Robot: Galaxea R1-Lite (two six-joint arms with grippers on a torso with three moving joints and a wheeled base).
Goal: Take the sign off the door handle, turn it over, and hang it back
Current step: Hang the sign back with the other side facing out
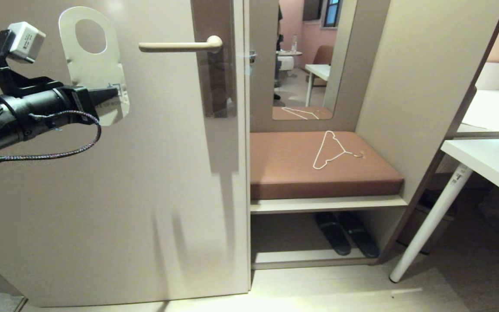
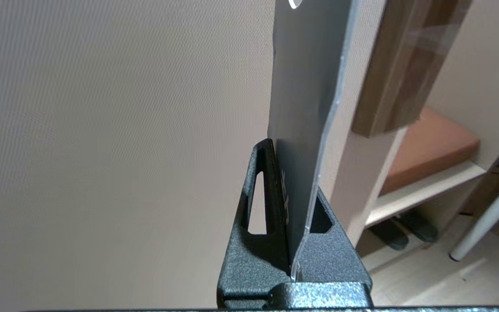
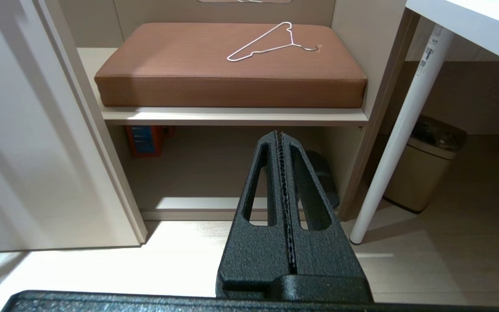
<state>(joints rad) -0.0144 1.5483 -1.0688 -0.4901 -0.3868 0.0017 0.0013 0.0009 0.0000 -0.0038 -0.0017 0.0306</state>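
Sign (image 1: 95, 69): off the handle and in your left gripper (image 1: 110, 94), which is clamped shut on its lower end. The left wrist view shows the card (image 2: 306, 108) edge-on, pinched between both fingers, its long axis running straight out from the fingertips. In the head view it stands upright, oval hole uppermost, pale face outward with some print visible near the grip.

Next out, the door (image 1: 145, 195) lies directly behind the card. Whether card and door touch cannot be determined.

Door handle (image 1: 180, 45): bare, lying level. Its free tip points toward the sign and its pivot end sits against the brown plate. The tip lies to the right of the hole at about the same height, with a clear gap between. In my judgement you must bring the hole square to that tip and slide the card along the lever's axis. The left arm is the nearer one and already holds the piece.

Right gripper (image 3: 285, 190): fingers pressed fully together, holding nothing, parked low and facing the bench cushion (image 3: 232, 65).

Farthest: a wire hanger (image 1: 334, 149) lies on that cushion, clear of the work.
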